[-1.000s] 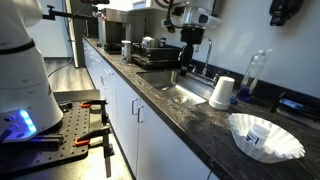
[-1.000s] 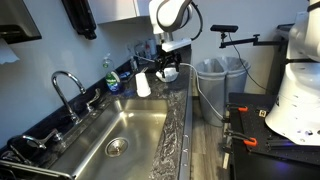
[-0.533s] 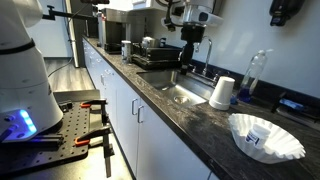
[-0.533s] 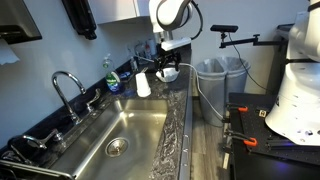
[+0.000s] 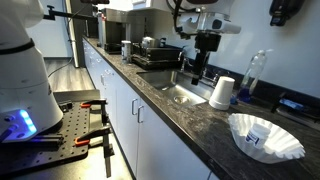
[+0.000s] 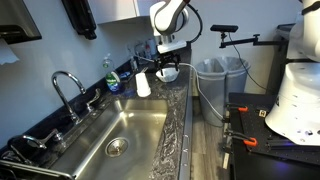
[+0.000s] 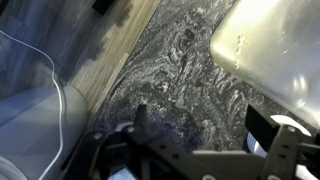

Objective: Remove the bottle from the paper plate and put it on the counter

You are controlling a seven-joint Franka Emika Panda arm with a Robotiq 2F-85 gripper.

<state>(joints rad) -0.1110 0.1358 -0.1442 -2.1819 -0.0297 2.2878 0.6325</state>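
The paper plate point(image 5: 285, 148) with its fluted rim sits on the dark speckled counter point(image 5: 190, 115) at the near right; it also shows in an exterior view point(image 6: 168, 74), small, past the cup. The tiny white bottle point(image 5: 256, 130) with a blue patch lies inside the plate. My gripper point(image 5: 204, 68) hangs over the counter by the sink, short of the plate and well above it. In the wrist view the gripper point(image 7: 205, 125) is open and empty over bare counter point(image 7: 190, 70). In that view the plate shows in part behind the left finger, and the bottle is out of sight.
An upturned white paper cup point(image 5: 222, 92) stands between the gripper and the plate, with a tall clear plastic bottle point(image 5: 253, 72) behind it. The steel sink point(image 6: 120, 135) and faucet point(image 6: 68, 85) lie along the counter. A blue soap bottle point(image 6: 113, 76) stands by the wall.
My gripper has moved along the counter towards the cup and plate and a little lower. The plate, bottle and cup have not moved.
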